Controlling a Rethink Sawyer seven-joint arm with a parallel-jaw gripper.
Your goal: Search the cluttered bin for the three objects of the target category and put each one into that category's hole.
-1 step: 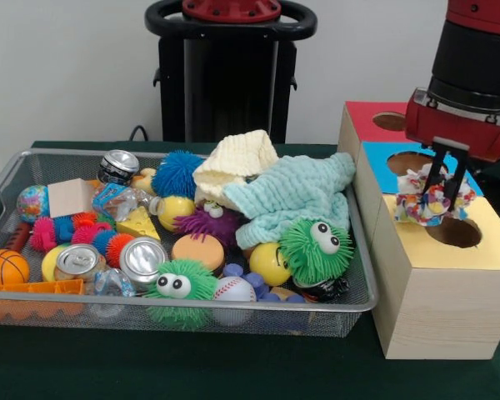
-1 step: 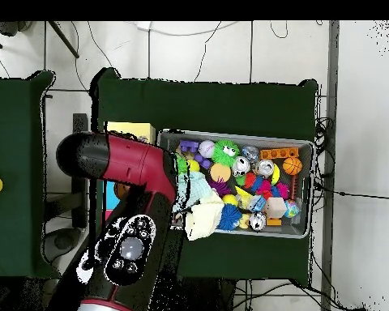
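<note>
While the tool [image 1: 447, 190] hangs over the wooden box [image 1: 437, 275] with its black fingers closed on a multicoloured rag toy [image 1: 432, 200], the step in hand looks to be the drop into a hole; the toy sits just above the yellow panel [image 1: 483, 250], beside the round yellow hole [image 1: 454, 232], with the blue hole [image 1: 412, 162] and red hole [image 1: 390, 121] further back. To do this well, I would centre the bundle squarely over the chosen opening before letting go; its loose frayed ends could catch the rim, so a low release seems wise. The wire bin [image 1: 360, 302] on the green counter [image 1: 233, 371] holds plenty more; furry balls, cans, a teal cloth [image 1: 296, 196]. The overhead view hides the box beneath the arm.
</note>
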